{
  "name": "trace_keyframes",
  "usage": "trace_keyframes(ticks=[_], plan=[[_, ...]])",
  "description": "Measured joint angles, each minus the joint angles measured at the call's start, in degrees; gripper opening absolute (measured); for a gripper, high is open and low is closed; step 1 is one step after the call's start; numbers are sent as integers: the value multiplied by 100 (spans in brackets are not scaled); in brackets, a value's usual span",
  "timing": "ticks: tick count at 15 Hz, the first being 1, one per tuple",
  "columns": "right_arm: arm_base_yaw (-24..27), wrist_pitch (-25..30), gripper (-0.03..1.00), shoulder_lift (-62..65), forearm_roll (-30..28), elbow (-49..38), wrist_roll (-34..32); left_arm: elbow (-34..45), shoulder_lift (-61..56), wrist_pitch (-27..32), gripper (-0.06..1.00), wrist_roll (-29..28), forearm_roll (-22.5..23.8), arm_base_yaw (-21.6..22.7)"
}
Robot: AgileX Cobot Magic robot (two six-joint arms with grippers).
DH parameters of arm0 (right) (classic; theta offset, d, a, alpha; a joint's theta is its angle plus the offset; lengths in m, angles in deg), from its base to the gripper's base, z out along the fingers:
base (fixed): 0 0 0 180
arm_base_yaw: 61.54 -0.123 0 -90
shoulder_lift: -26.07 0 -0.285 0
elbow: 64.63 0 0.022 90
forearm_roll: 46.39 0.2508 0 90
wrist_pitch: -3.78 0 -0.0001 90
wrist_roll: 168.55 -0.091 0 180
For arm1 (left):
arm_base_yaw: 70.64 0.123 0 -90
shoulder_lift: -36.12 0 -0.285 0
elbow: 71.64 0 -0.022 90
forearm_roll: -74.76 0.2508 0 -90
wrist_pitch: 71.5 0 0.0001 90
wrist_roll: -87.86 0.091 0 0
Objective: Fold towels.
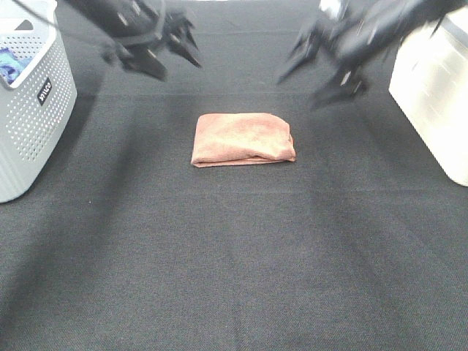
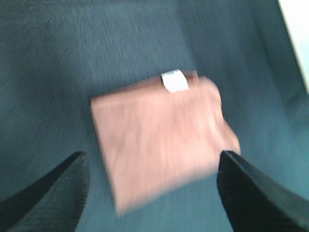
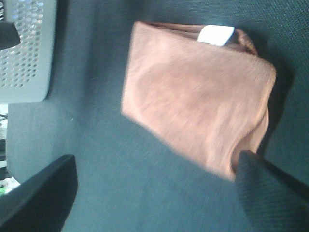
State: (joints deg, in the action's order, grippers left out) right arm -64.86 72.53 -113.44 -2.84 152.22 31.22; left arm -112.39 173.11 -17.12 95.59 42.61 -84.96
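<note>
Towel (image 1: pixel 243 139) is lying folded on the counter (image 1: pixel 234 263), well apart from the grey basket (image 1: pixel 36 124). Left hand (image 1: pixel 174 60) and right hand (image 1: pixel 306 86) are hovering wide open, empty. Likely soft and limp; an edge pinch is looking safest.

A black woven cloth (image 1: pixel 234 278) covers the whole work surface from near edge to far, with faint creases across it. At the far left stands a grey perforated basket (image 1: pixel 33 117), with a small dark label (image 1: pixel 44 90) on its wall and something blue (image 1: pixel 13 64) showing inside. At the far right sits a cream-white bin (image 1: pixel 439 102), only partly in view. The light is soft and even, leaving dim shadows on the far cloth.
</note>
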Motion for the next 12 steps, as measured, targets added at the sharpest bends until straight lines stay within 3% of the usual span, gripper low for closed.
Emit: trace_keyframes(ticks=[4,6,7,9,12], plan=[[0,34,84,1014,-1049,0,-636,0,-945,888,70,-355,1083,-23],[0,40,84,1765,-1616,-143,-842,0,-1656,1381,70,-773,2068,-23],[0,40,84,1765,-1616,-143,-842,0,-1656,1381,70,-773,2068,-23],[0,46,84,2475,-1948,-653,-854,23,-2177,1495,70,-1014,2676,-23],[0,74,84,3776,-2389,-1896,-854,922,-3386,1501,70,-1169,2939,-23]])
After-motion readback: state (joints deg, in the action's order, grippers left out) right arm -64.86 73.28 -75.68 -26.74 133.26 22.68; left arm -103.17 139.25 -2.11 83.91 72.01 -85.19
